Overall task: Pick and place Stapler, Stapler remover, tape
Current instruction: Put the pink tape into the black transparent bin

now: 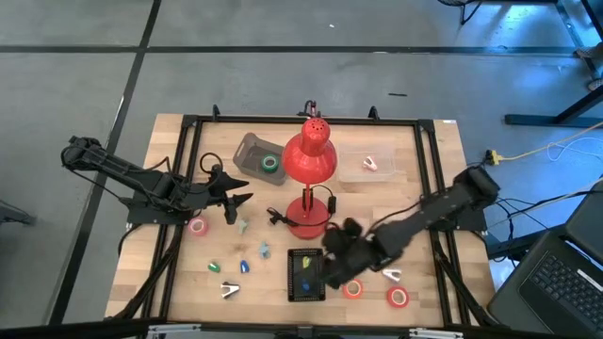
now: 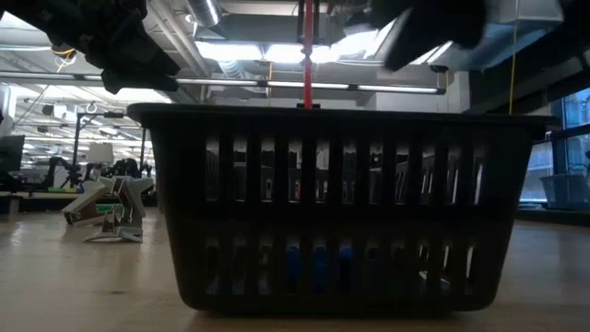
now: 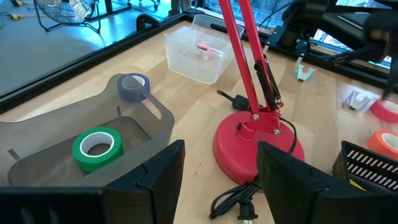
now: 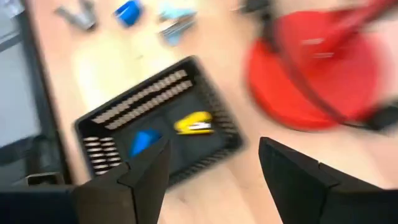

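Note:
A black slotted basket (image 1: pixel 304 275) sits near the table's near edge. It holds a small yellow stapler (image 4: pixel 194 123) and a blue piece (image 4: pixel 144 142). My right gripper (image 4: pixel 211 174) hovers open just above the basket's right side and touches nothing. An orange tape roll (image 1: pixel 352 289) and a red tape roll (image 1: pixel 397 298) lie flat to the right of the basket. A pink roll (image 1: pixel 197 226) lies on the left. A green roll (image 3: pixel 96 146) lies inside a grey tray (image 3: pixel 37 134). My left gripper (image 3: pixel 221 168) is open and empty, to the left of the lamp base.
A red desk lamp (image 1: pixel 309 160) stands mid-table on its round base (image 3: pixel 258 143), with its cord lying beside it. A clear box (image 3: pixel 199 53) sits at the far right. Silver staple removers (image 1: pixel 229 290) and small blue and teal pieces lie left of the basket. A white remover (image 1: pixel 391 274) lies to its right.

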`<state>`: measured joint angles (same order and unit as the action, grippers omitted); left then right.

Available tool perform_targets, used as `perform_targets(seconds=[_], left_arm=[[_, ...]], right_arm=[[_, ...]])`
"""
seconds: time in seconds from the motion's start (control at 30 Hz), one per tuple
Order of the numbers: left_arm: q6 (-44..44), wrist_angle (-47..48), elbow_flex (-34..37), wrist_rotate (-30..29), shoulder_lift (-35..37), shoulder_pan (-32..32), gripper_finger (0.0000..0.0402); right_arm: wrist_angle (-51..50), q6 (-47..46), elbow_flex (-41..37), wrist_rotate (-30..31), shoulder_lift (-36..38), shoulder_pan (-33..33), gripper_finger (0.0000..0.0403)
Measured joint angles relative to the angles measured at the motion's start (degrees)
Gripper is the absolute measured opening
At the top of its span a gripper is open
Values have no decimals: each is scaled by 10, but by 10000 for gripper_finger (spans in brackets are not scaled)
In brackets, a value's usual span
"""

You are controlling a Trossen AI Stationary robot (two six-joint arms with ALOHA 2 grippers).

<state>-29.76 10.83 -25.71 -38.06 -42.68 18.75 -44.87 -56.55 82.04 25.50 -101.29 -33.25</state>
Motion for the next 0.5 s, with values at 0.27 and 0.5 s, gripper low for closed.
perform_targets(seconds=[0.27, 0.5], left_arm=[[-3, -4, 0, -1, 0, 0, 191], [40, -1, 0, 15, -13, 0, 189]], right_arm=[[-239, -215, 0, 135, 46, -73, 245], [-399, -348, -10, 135, 45, -90, 246]])
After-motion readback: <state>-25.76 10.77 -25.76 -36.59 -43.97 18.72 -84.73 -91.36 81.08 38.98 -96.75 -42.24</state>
